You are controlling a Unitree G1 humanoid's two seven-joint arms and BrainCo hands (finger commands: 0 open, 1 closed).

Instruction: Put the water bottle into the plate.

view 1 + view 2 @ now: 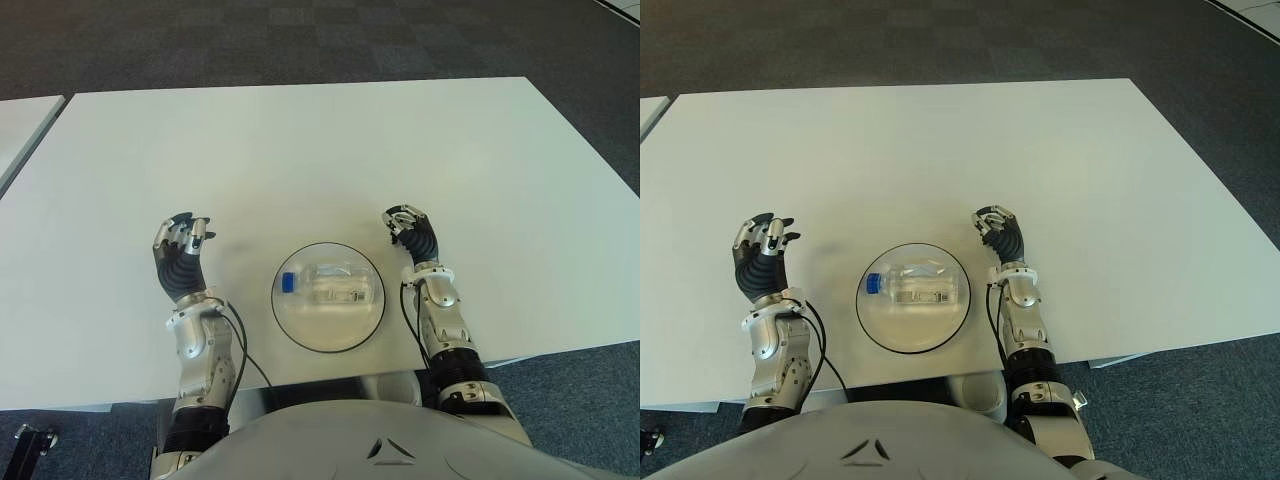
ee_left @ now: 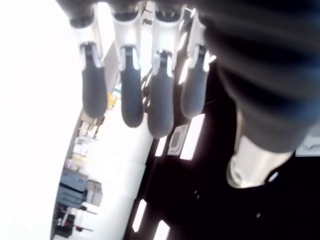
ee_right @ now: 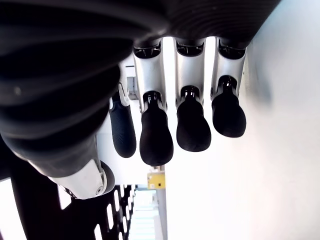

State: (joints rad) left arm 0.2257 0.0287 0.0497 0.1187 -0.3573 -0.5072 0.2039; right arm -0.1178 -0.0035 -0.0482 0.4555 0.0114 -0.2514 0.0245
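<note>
Between robot hands, bottle (image 1: 328,284) on plate (image 1: 300,326)

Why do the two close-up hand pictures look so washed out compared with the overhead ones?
In the left wrist view the background beside the left hand is blown out to white by glare; the right wrist view likewise shows bright white behind the right hand's dark fingertips. The eye views are evenly lit, with soft shadows under the round clear plate on the white table.
</note>
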